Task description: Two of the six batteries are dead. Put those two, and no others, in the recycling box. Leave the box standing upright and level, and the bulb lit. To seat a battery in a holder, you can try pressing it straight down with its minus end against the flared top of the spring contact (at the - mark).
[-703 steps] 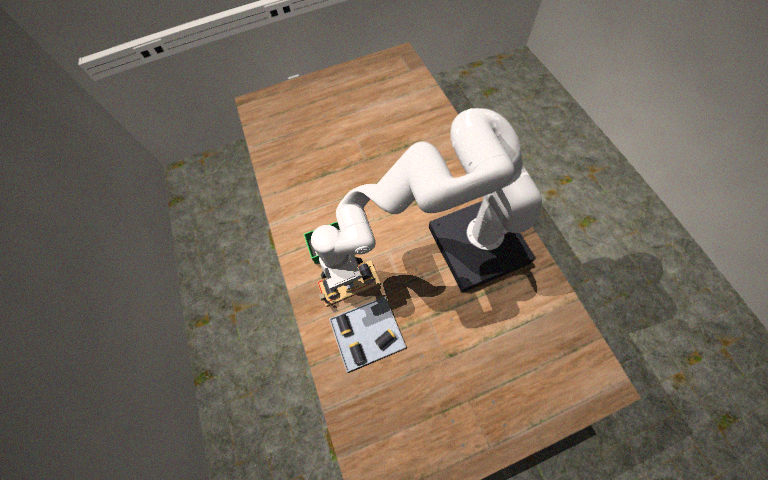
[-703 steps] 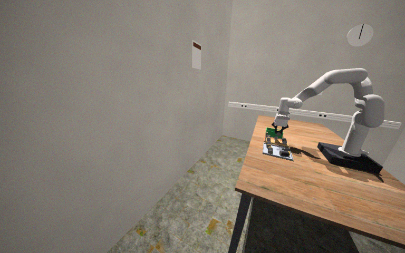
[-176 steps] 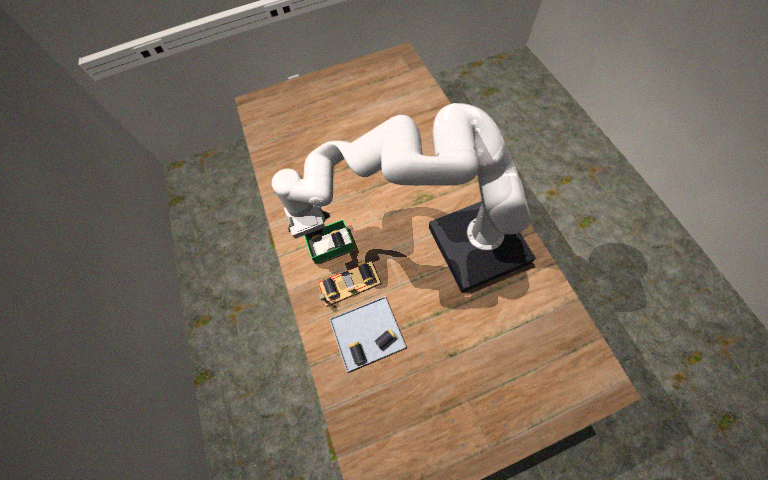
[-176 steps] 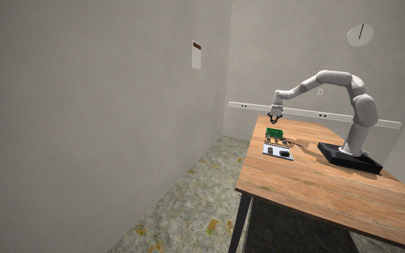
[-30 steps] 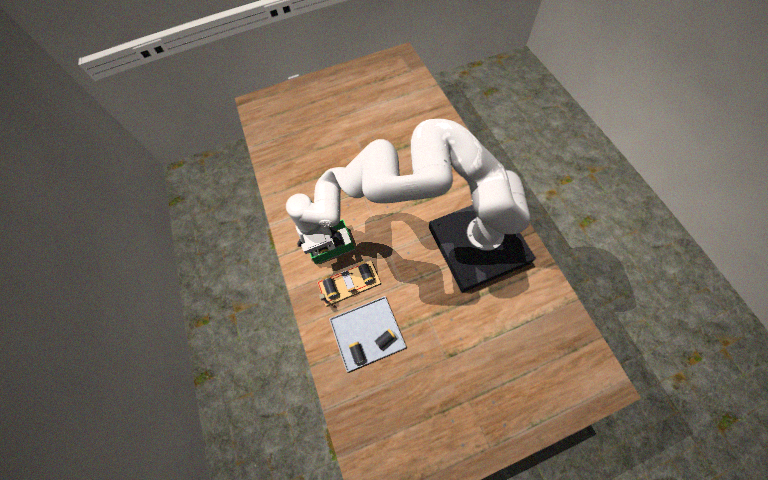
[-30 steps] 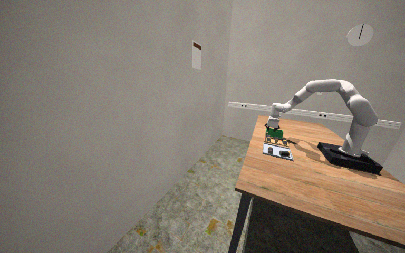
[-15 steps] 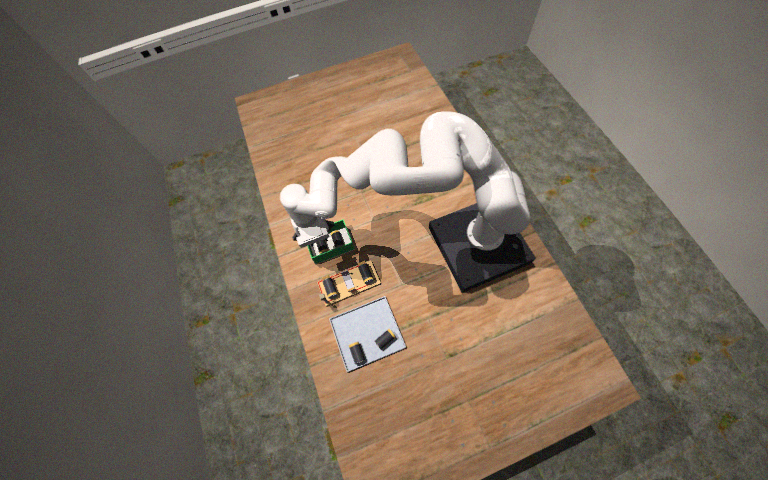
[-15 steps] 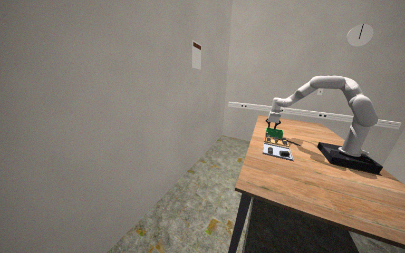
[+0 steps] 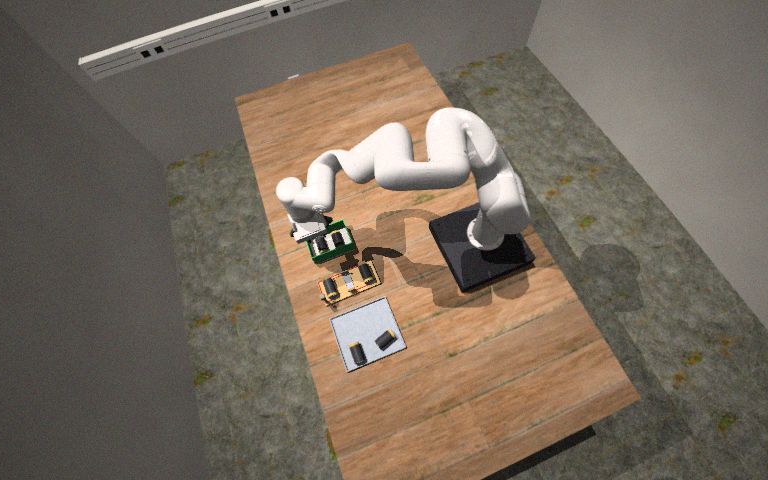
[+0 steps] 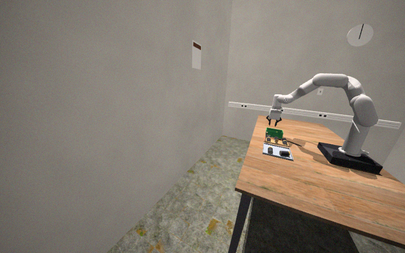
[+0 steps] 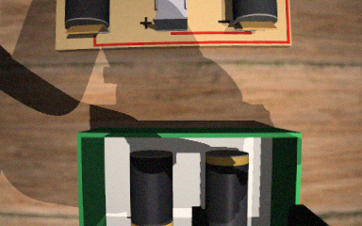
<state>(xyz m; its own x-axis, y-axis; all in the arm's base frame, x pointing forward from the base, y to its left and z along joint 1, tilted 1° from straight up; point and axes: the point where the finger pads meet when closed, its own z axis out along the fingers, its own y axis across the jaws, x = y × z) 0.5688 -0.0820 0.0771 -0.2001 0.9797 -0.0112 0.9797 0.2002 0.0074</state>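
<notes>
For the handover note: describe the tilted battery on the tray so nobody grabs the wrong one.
On the wooden table, find the flat grey tray, beside the yellowish holder board. Two batteries lie on it. Yours is nearer the robot's black base plate, lying diagonally to the tray's edges; its neighbour is farther from that plate.

Top looks down, exterior sideways from farther off, wrist closely downward; all 3 share the box [image 9: 332, 256] [image 10: 273, 133] [image 11: 189, 135]
</notes>
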